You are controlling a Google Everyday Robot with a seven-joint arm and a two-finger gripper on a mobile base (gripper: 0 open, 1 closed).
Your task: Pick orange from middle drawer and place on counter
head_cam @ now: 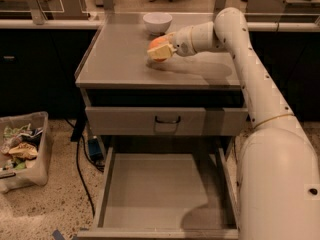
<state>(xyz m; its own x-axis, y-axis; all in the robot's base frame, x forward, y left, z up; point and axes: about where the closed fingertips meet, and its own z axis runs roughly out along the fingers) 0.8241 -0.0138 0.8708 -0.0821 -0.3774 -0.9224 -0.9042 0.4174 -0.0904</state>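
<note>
The gripper [161, 52] was closed around the orange [158, 44] just above the surface [115, 59], around its middle near the bowl [157, 22], and the open drawer [150, 191] lay bare, so only setting down and releasing was left.

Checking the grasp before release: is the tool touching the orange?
Touching. The camera view shows the tool, above the counter near its middle, clamped around the orange with no gap between them.
</note>
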